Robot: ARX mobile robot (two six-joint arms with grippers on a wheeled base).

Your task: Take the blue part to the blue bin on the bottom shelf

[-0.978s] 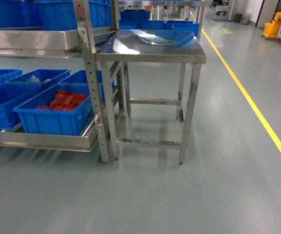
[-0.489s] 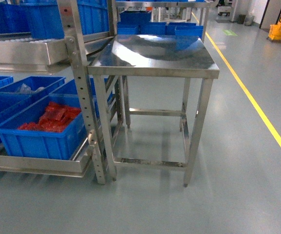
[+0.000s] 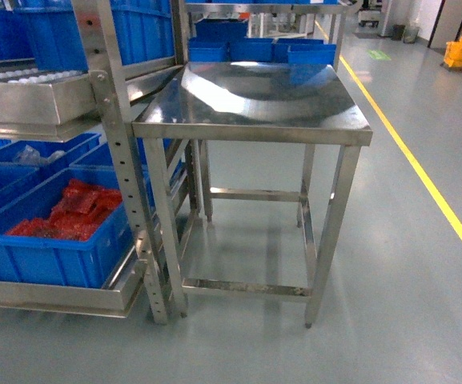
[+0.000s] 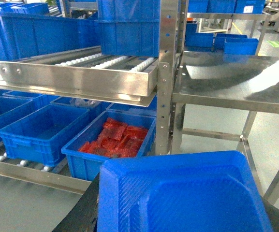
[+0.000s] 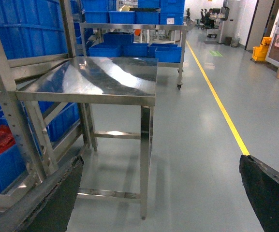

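Note:
The blue part (image 4: 187,193) fills the bottom of the left wrist view, a ribbed blue block sitting between the dark fingers (image 4: 81,215) of my left gripper (image 4: 178,217), which is shut on it. Beyond it runs the bottom shelf (image 4: 33,171) of the steel rack. An empty blue bin (image 4: 45,130) stands there, left of the tote with red bags (image 4: 115,145). In the head view I see the bottom shelf's lip (image 3: 54,296) and the red-bag tote (image 3: 54,232), but no gripper. My right gripper (image 5: 161,203) hangs open over bare floor.
A square steel table (image 3: 255,120) stands right of the rack's perforated upright (image 3: 122,184). An upper roller shelf (image 4: 71,79) carries more blue totes. A yellow floor line (image 3: 423,176) runs along the right over grey floor.
The head view has closed in on the rack and table. The rack's upright has slid left in the view and the table looks larger.

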